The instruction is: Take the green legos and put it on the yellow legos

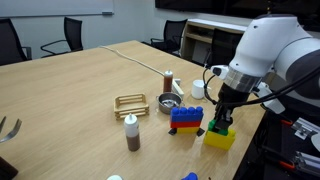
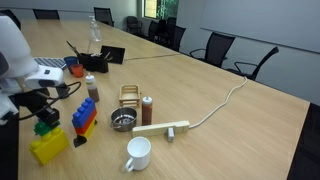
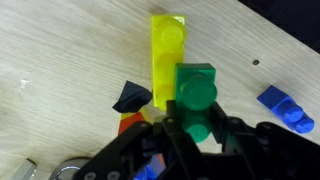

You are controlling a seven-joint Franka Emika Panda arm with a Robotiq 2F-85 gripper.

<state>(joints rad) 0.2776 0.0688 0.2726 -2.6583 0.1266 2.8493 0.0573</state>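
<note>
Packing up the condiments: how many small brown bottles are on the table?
2. One brown bottle stands beside the metal strainer; the other brown bottle stands near the blue-and-red brick stack. The arm could hide more.

A white mug [image 2: 138, 153], metal strainer [image 2: 122, 121]

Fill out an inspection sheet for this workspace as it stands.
Surface: wooden table, nothing spilled that I can see.
Job's things: green legos held over the yellow legos; whether they touch cannot be told.
Clutter: blue-and-red brick stack, metal bowl, white mug, rack, brown bottle.
Grippers: gripper, jaws shut on the green legos.
Cables: light cable lying across the table.
Surroundings: office chairs around the table.
</note>
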